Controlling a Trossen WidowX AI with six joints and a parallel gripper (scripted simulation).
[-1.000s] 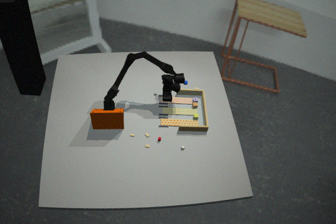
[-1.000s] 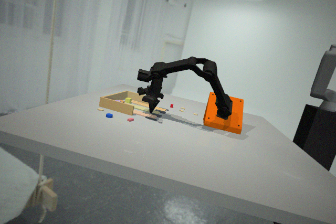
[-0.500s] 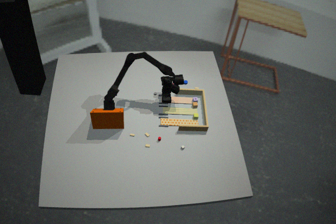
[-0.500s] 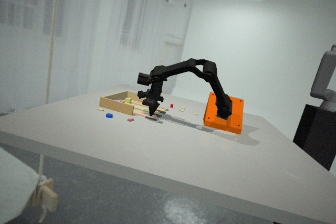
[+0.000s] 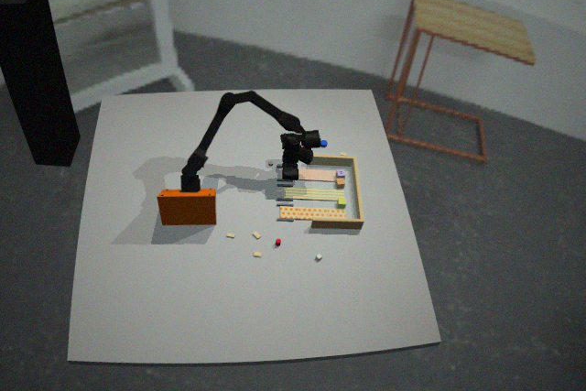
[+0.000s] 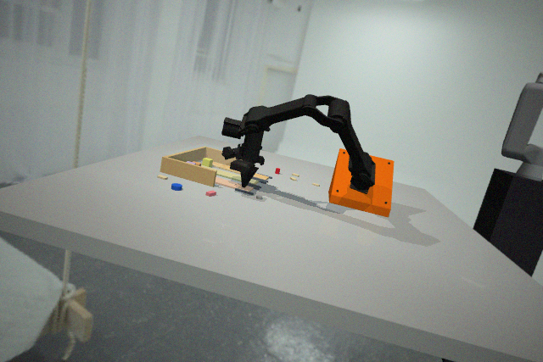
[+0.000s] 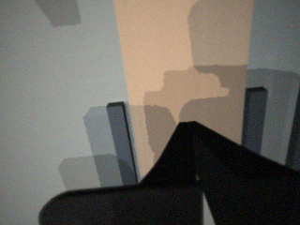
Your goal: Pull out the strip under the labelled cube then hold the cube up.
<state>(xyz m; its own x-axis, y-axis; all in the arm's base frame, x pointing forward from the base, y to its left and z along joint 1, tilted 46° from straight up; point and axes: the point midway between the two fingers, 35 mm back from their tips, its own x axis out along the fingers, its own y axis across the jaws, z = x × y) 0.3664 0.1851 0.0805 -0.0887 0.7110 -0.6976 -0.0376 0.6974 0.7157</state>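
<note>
A purple cube (image 5: 341, 172) with a faint mark on top rests at the far end of the peach strip (image 5: 319, 175) (image 7: 155, 42). An orange cube (image 5: 340, 182) stands right beside it. A lime cube (image 5: 341, 202) (image 6: 207, 162) rests on the yellow-green striped strip (image 5: 312, 194). An orange-dotted strip (image 5: 312, 212) has no cube on it. My gripper (image 5: 289, 179) (image 6: 245, 186) (image 7: 187, 129) is shut and empty, pointing down over the near end of the peach strip, between its dark side rails. Whether the tips touch the strip, I cannot tell.
A wooden tray (image 5: 359, 190) (image 6: 188, 174) walls in the strips and is open toward the arm's base. Dark rails (image 5: 285, 220) (image 7: 123, 141) flank the near ends. A blue disc (image 5: 323, 143) (image 6: 176, 186), red piece (image 5: 277, 242) (image 6: 277, 170) and white piece (image 5: 319, 256) lie outside.
</note>
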